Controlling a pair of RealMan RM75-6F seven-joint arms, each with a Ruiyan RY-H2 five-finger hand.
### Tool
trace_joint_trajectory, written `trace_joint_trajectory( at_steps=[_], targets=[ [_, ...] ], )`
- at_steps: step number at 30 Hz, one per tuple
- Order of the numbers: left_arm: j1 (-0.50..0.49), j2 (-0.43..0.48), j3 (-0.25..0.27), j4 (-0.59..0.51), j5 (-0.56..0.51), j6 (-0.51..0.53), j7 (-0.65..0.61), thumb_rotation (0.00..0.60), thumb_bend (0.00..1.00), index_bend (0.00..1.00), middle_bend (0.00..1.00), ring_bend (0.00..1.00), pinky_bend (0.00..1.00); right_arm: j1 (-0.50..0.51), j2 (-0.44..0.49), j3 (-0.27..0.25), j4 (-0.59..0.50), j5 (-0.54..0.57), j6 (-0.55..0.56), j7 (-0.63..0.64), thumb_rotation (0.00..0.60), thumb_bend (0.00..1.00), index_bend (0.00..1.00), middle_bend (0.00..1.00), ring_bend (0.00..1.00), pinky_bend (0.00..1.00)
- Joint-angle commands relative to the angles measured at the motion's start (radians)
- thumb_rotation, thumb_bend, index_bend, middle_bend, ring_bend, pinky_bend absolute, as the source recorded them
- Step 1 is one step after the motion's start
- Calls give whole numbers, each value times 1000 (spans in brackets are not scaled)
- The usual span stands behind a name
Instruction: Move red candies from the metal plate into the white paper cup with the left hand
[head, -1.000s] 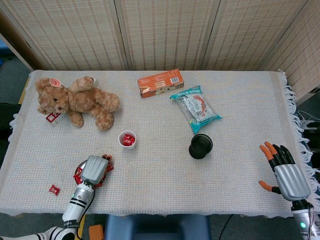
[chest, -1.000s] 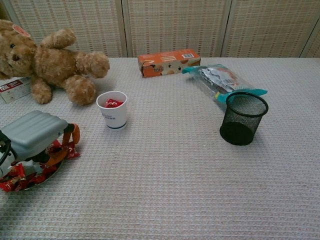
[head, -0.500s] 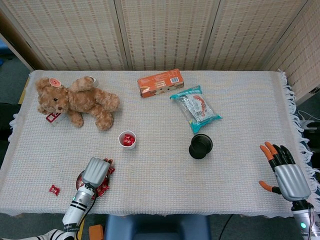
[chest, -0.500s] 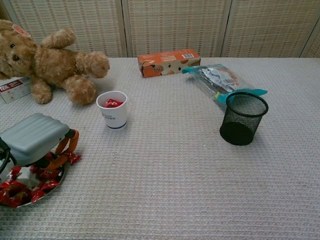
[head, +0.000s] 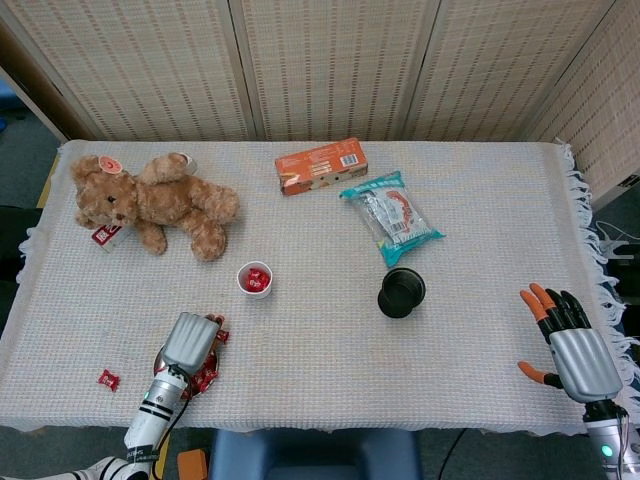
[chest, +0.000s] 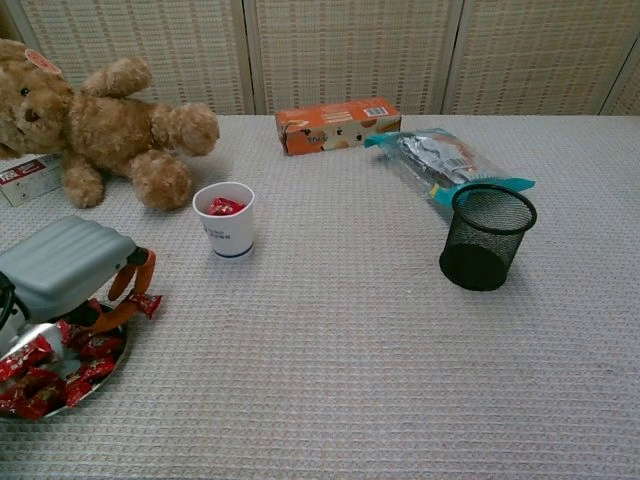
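Your left hand (chest: 62, 268) hangs over the metal plate (chest: 45, 333), fingertips (chest: 143, 275) pinching a red candy (chest: 148, 303) at its cup-side edge. The white paper cup (chest: 226, 220) lies forward and to the right (already holding some candies). Your right hand (head: 572, 344) rests far off, fingers spread.

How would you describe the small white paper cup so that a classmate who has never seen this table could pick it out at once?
Start at the big brown teddy bear lying at the far left of the cloth-covered table. Just in front of the bear's feet stands the small white paper cup, upright, with red candies inside. The black mesh pen cup to its right is dark and holds no candy.
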Motion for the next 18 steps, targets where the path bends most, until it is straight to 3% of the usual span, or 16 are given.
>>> trace_joint_trajectory(
  at_steps=[1,8,18],
  targets=[
    [1,13,-11,-18,5,12,-9,600,372,542,610,856,1000,0,0,0,0,0,0,0,600,45,0,0,0,0],
    [-8,65,-64,-87,11,48,-25,600,372,542,611,856,1000,0,-1,0,-1,1,-2,-2,600,45,0,0,0,0],
    [-97,97,-202,-171,-34,25,5,600,373,537,611,856,1000,5,-6,2,-1,10,-13,-13,600,45,0,0,0,0]
  ],
)
